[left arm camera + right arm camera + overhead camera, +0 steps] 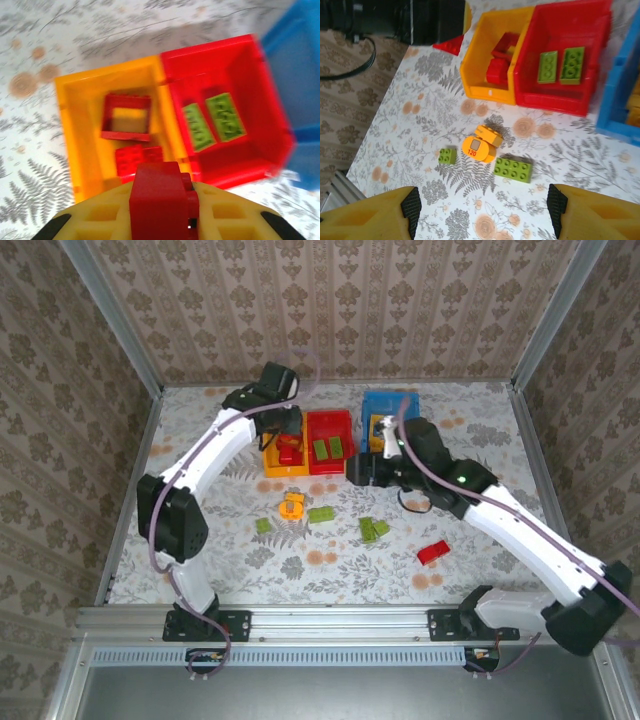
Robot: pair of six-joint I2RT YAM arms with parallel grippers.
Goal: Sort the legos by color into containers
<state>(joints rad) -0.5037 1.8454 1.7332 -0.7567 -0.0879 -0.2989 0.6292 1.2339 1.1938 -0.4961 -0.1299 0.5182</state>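
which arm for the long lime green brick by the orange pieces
Right: the right gripper is open, facing the long lime green studded brick; the left gripper grips a red plastic brick over the yellow-orange plastic bin.

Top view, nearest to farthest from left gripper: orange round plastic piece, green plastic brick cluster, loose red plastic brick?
1. Orange round plastic piece, towards left gripper.
2. Green plastic brick cluster, centre.
3. Loose red plastic brick, far right.
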